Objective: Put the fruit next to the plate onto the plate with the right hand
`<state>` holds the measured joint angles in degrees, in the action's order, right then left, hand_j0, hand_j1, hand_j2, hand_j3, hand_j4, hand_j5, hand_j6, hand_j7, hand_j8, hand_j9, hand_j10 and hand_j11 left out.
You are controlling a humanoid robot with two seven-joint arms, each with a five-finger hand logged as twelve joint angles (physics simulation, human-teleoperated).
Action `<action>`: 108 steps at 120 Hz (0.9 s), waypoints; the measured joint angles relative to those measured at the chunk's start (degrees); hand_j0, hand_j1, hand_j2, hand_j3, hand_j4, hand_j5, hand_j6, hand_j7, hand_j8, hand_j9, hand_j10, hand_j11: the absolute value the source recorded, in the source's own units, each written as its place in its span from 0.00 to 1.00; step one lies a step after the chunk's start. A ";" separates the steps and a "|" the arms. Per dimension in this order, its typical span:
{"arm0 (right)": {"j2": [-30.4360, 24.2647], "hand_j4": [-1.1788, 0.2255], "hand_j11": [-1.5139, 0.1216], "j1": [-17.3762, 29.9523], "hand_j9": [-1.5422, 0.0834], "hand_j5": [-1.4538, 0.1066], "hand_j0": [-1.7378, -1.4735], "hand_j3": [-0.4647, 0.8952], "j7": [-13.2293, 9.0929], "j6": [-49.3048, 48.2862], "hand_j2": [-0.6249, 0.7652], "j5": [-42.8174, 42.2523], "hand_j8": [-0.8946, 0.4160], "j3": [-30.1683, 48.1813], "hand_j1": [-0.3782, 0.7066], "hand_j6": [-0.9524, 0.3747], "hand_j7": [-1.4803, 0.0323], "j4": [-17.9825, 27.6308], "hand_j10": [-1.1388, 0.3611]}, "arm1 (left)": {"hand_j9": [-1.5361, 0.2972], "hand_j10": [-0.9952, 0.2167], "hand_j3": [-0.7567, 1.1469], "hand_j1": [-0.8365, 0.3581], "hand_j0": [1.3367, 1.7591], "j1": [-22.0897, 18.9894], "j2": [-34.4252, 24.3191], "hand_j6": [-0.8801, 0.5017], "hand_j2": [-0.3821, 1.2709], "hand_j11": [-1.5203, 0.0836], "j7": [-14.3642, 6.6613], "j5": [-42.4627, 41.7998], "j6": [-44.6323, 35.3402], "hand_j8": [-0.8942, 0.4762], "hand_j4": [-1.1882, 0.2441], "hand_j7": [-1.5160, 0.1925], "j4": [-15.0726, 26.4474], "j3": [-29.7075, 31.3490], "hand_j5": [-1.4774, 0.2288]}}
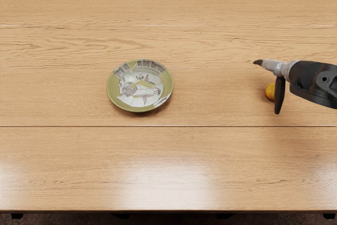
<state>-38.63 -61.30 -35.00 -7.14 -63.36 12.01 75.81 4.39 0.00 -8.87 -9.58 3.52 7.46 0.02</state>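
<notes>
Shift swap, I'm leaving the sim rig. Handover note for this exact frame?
Right hand: open, fingers spread, holding nothing. It is at the fruit, and one dark finger partly hides it; I cannot tell if they touch.
Left hand: not in view.
Yellow-orange fruit: on the wooden table, well to the right of the plate, not lifted.
Green-rimmed plate: left of centre, no fruit on it.
Done: hand positioned at the fruit.
Left: grasp the fruit, carry it left, set it on the plate.
</notes>
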 joint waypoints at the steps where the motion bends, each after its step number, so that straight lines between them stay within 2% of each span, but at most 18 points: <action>1: -0.04 0.84 0.93 0.07 0.95 0.93 0.30 0.34 0.00 0.09 0.45 -0.03 0.68 0.00 0.03 0.71 0.98 0.04 0.76 | 0.82 0.80 0.40 0.97 0.76 0.00 0.00 0.62 0.23 0.93 0.00 0.00 0.01 0.64 0.82 0.87 0.00 0.00 0.85; 56: 1.06 0.84 0.93 2.03 0.95 0.93 0.30 0.34 0.00 3.09 0.45 -3.26 0.68 -0.50 0.03 0.71 0.98 -2.92 0.76 | 0.82 0.80 0.40 0.97 0.76 0.00 0.00 0.62 0.23 0.93 0.00 0.00 0.00 0.64 0.82 0.87 0.01 -0.01 0.85; 108: 3.18 0.84 0.93 4.57 0.95 0.93 0.30 0.34 0.00 7.69 0.45 -7.42 0.68 -0.59 0.03 0.71 0.98 -3.23 0.76 | 0.82 0.80 0.40 0.97 0.76 0.00 0.00 0.62 0.23 0.93 0.00 0.00 0.01 0.64 0.82 0.87 0.00 0.01 0.85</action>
<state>-35.45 -56.73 -35.00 0.55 -70.78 11.42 72.59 4.39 0.00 -8.87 -9.58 3.53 7.46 0.03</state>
